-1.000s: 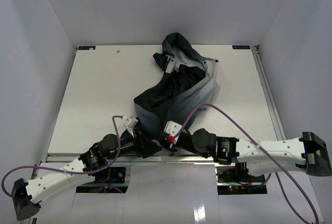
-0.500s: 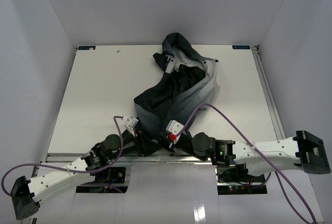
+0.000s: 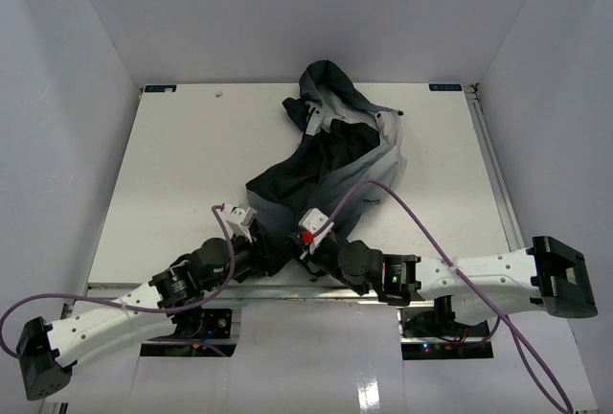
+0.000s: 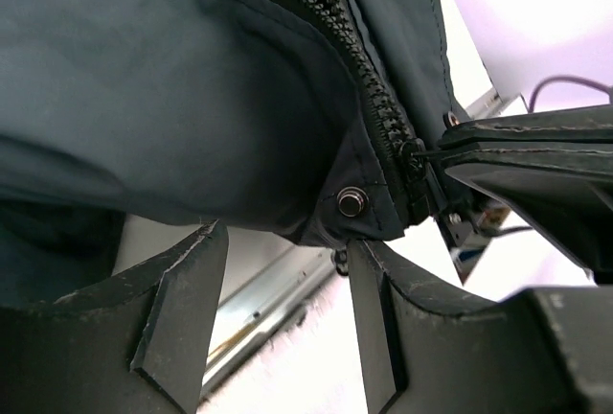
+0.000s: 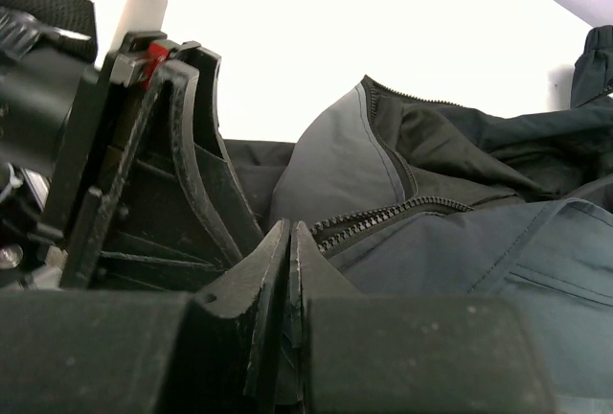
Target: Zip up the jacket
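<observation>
White counter [image 3: 172,174], pale walls [image 3: 77,98] boxing it in, and down at the near edge both arms are nose to nose. Right tool [image 5: 289,234] first: jaws pressed flat together, pinching the bottom end of the zipper [image 5: 383,218] (the teeth run straight out from its tips). Left tool [image 4: 283,251] sits just beside it, fingers spread wide with nothing clamped. The hem corner and its metal snap [image 4: 350,202] sit right at the mouth of that gap. From the left wrist, the right tool's closed fingers touch the foot of the zipper. Pulling back: the jacket [image 3: 330,160] lies crumpled mid-counter, dark with grey panels, front open. Its hood is bunched toward the far edge and its hem trails to the near edge where both tools meet. A purple cable [image 3: 412,208] loops over the right arm.
</observation>
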You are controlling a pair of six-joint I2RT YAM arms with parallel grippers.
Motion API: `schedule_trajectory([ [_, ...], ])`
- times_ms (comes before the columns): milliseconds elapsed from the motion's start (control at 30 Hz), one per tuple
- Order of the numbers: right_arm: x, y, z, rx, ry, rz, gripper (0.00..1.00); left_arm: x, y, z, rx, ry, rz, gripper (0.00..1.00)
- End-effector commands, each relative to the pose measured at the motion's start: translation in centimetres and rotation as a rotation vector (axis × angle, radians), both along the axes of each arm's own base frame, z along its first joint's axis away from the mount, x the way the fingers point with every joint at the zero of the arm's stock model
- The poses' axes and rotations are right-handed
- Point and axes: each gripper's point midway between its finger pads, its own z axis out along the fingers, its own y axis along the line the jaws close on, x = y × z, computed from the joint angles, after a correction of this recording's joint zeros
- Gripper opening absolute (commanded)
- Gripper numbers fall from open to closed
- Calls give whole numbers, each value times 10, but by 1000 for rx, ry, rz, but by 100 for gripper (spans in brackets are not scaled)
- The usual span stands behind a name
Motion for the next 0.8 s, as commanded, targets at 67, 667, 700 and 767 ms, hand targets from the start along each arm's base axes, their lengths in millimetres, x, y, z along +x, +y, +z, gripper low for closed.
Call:
schedule_trajectory([
  [67, 5, 18, 23, 85, 48, -32, 8, 19, 7, 33, 4, -163, 58, 59],
  [667, 8, 32, 13, 52, 95, -9, 8, 29, 7, 54, -26, -264, 87, 59],
  [700, 8, 31, 13, 49, 94, -11, 8, 29, 6, 55, -24, -263, 88, 60],
  [767, 9, 30, 12, 48, 93, -17, 8, 30, 7, 55, -16, -256, 91, 60],
])
